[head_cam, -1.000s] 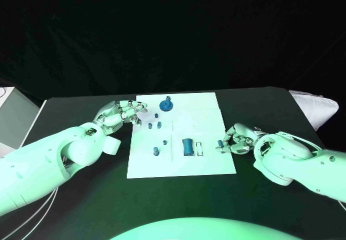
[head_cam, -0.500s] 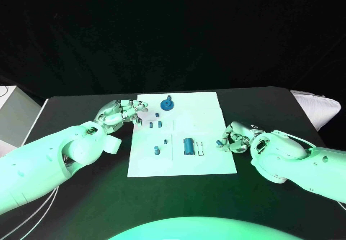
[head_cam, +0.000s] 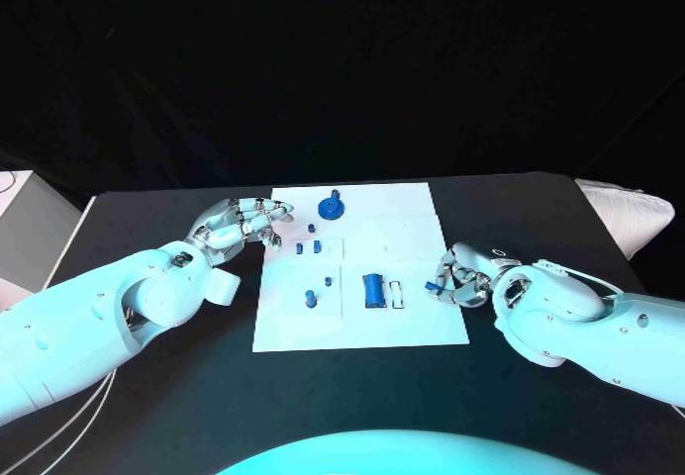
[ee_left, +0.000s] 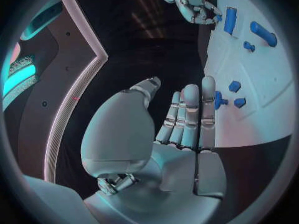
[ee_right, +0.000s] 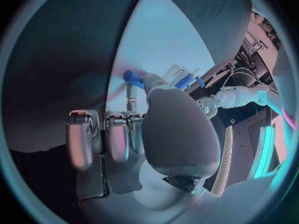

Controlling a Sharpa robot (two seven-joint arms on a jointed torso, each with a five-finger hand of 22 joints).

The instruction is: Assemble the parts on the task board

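Curling at the task board edge, the right hand has a small blue part in plain sight at its fingers. Left hand hovers, fingers loosely apart, empty.

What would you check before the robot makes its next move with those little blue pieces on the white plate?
1. Task board lies flat on the black table: ok.
2. Right hand at the board's right edge, with a small blue part at its fingers: ok, though a firm hold cannot be told.
3. Left hand beside the board's left edge, fingers curled, nothing seen in them: ok.
4. Large blue cylinder lies on the board, apart from the right hand: ok.
5. Blue round piece stands near the board's far edge, apart from both hands: ok.
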